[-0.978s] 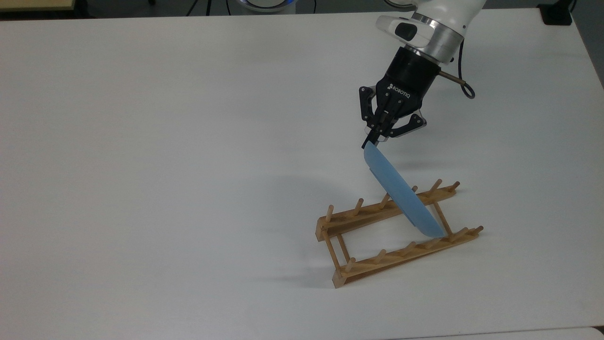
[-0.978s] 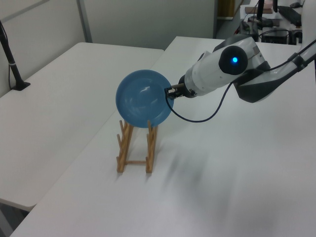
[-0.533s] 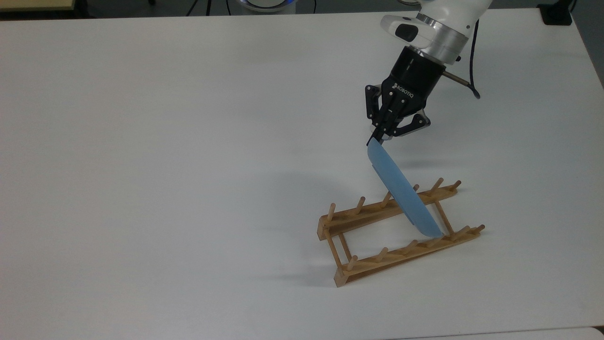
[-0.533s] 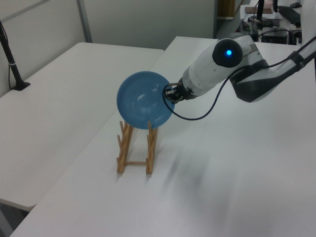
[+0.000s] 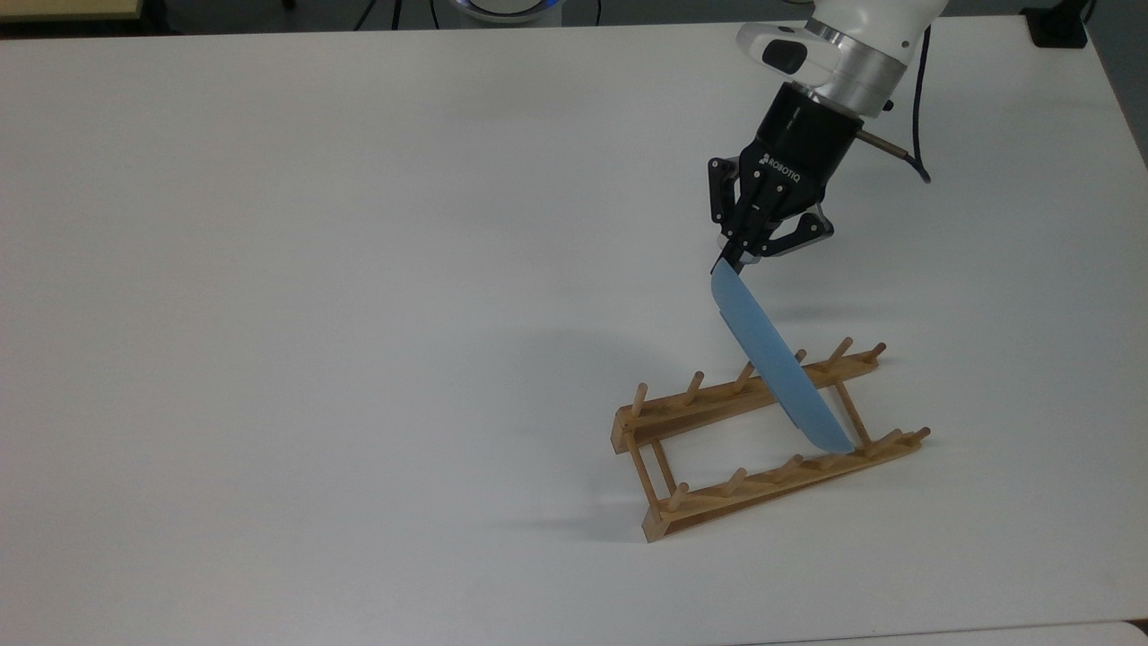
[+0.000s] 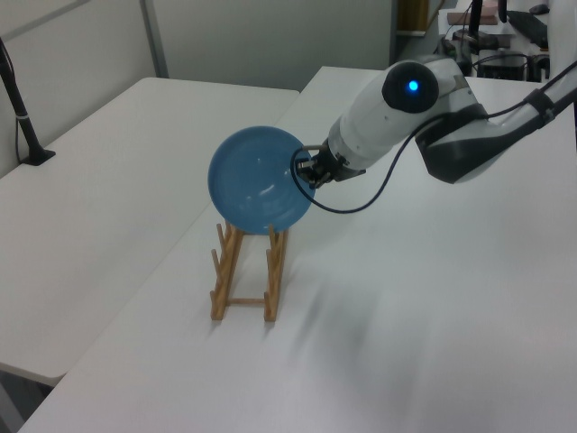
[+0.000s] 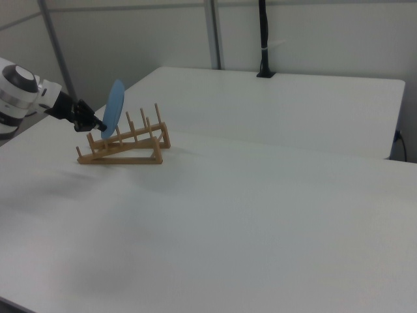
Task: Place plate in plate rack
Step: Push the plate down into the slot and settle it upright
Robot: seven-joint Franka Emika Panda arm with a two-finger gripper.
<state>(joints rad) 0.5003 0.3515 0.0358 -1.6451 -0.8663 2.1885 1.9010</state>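
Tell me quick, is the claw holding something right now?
Claw: closed on the rim of the blue plate, which leans in the wooden rack.

1. Big white bench (image 5: 314, 269), plain matte top, with soft shadows on it.
2. A second white bench (image 7: 293, 104) butts up beside it, with a black pole (image 7: 263, 39) clamped at its far edge.
3. Pale partition walls (image 7: 163, 32) with grey metal uprights sit behind.
4. Cluttered desk (image 6: 505, 36) further back.
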